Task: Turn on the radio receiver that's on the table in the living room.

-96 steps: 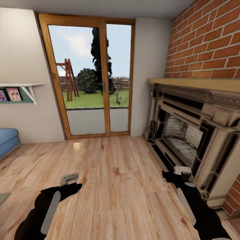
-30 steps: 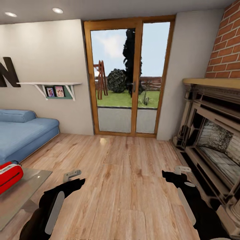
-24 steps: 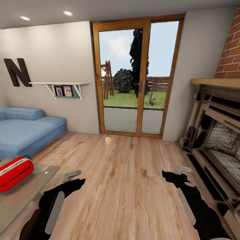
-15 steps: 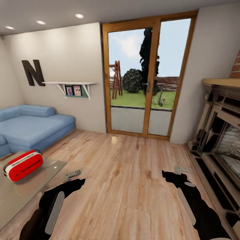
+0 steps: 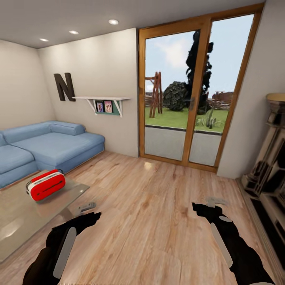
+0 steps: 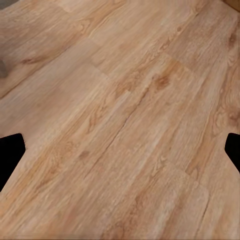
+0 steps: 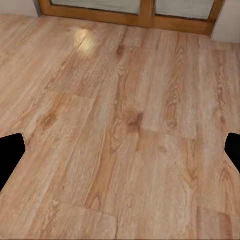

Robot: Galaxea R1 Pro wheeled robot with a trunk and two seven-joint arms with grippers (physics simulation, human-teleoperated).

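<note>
The radio receiver (image 5: pixel 46 185), a glossy red rounded box with a white band, lies on the low grey table (image 5: pixel 23 221) at the left of the head view. My left gripper (image 5: pixel 86 207) hangs open over the wooden floor, just right of the table's near corner and well short of the radio. My right gripper (image 5: pixel 215 201) is open too, over bare floor at the right. In each wrist view the dark fingertips (image 6: pixel 10 152) (image 7: pixel 9 150) stand wide apart at the frame's edges with only floorboards between them.
A blue sofa (image 5: pixel 47 142) runs along the left wall behind the table. A wood-framed glass door (image 5: pixel 194 99) is straight ahead, and a fireplace (image 5: pixel 271 170) stands at the right edge. Open wooden floor (image 5: pixel 158 206) lies between them.
The camera has swung left: radio, table and sofa have come further into the picture and the fireplace has slid to the right edge. Both arms keep the same pose.
</note>
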